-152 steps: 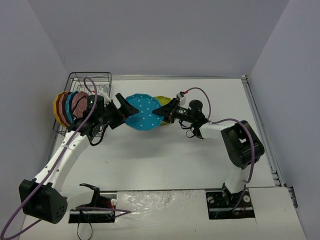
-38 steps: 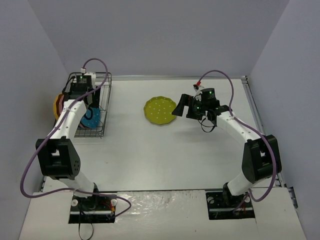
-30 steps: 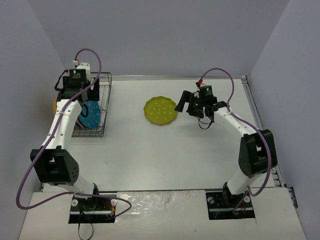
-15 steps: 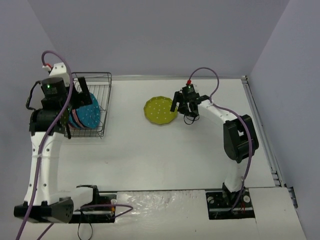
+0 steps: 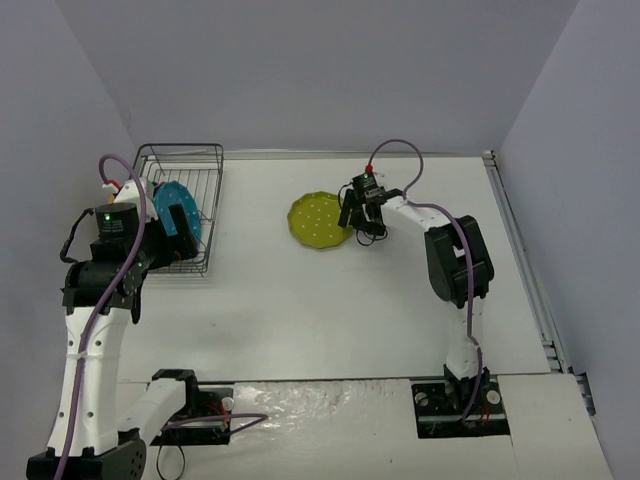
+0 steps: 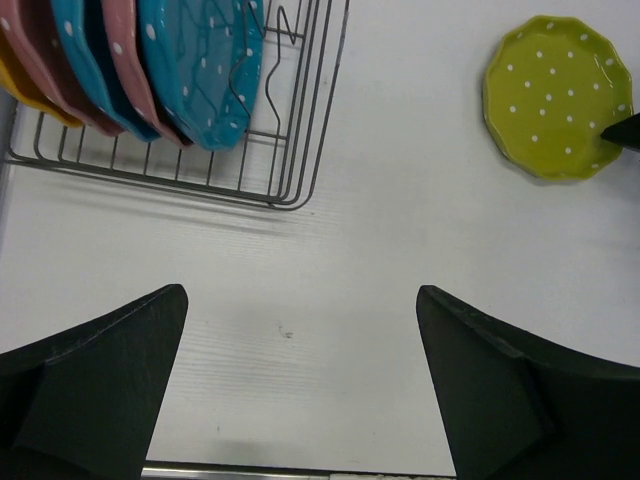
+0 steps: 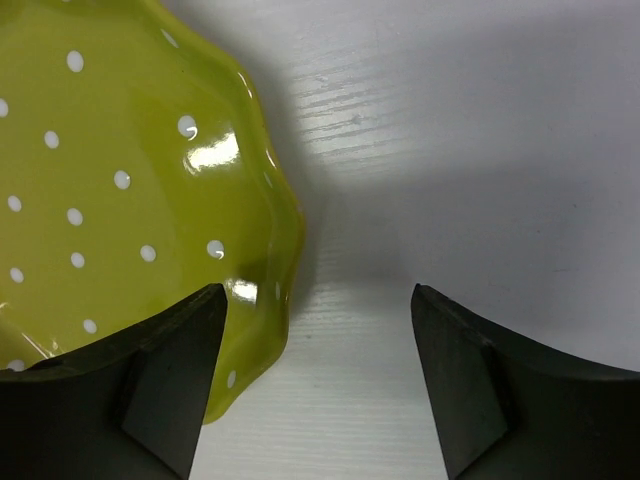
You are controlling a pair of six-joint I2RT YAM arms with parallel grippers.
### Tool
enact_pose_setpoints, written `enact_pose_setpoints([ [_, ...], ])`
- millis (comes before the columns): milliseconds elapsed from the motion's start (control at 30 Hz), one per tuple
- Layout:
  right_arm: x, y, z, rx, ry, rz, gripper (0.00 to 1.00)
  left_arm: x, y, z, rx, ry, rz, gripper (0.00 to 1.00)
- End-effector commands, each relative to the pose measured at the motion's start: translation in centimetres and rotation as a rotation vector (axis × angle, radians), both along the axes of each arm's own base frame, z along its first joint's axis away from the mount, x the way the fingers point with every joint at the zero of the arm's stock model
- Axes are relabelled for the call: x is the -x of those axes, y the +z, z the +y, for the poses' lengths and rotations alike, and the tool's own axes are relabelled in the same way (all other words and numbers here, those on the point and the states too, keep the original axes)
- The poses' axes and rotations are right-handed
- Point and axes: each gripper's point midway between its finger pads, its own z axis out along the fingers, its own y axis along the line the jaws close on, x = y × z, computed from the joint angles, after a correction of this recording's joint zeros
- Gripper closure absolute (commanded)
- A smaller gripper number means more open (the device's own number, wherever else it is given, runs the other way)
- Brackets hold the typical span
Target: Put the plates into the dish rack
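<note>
Much of the dish rack (image 5: 182, 152) was hidden in the overhead view by the left arm (image 5: 88, 330), so that only one teal plate (image 5: 178, 212) showed among the wires. The left wrist camera showed more of the racked plates (image 6: 120, 60), a row of teal, pink and orange standing on edge, their tops cut off by the frame. The left arm rose steeply from its base and bent forward at the top. It held the left gripper (image 6: 300, 292) high over the bench (image 6: 330, 300), fingers spread wide and grasping nothing. The rack sat ahead of this gripper and to its left. The yellow-green plate (image 6: 555, 95) lay flat on the bench, well ahead to its right. The right arm (image 5: 455, 262) reached forward and leftward, low over the bench. The right gripper (image 7: 318, 290) was released, one finger over the plate's scalloped rim and the other over bare bench. Whether that finger touched the plate could not be told. In the right wrist view the plate ran out of frame to the gripper's left.
</note>
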Motion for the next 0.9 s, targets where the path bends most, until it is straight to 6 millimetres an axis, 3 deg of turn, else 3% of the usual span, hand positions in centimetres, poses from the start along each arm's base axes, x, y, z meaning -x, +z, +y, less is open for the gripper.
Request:
enact_pose_setpoints([
  [0, -1.3, 0.6, 0.8, 0.02, -0.012, -0.042, 0.35, -0.3, 0.9, -1.4, 0.073, -0.03, -0.035, 0.03],
  [133, -0.9, -0.4, 1.1, 0.031, -0.011, -0.026, 0.5, -0.4, 1.0, -1.9, 0.096, -0.044, -0.038, 0.03],
  [433, 0.1, -2.2, 2.2, 0.01, -0.028, 0.015, 0.73, -0.6, 0.5, -2.9, 0.153, -0.067, -0.023, 0.03],
  [667, 1.3, -3.6, 0.7, 0.002, -0.077, 0.048, 0.99, -1.7, -0.1, -5.4, 0.287, -0.109, -0.024, 0.03],
  [800, 2.1, -2.3, -1.1, -0.054, -0.108, 0.031, 1.0, -2.9, -1.0, -7.8, 0.372, -0.128, -0.022, 0.03],
  [867, 2.8, -1.5, -1.3, -0.121, -0.094, 0.03, 1.0, -3.3, -1.9, -9.9, 0.389, -0.164, -0.003, 0.03],
])
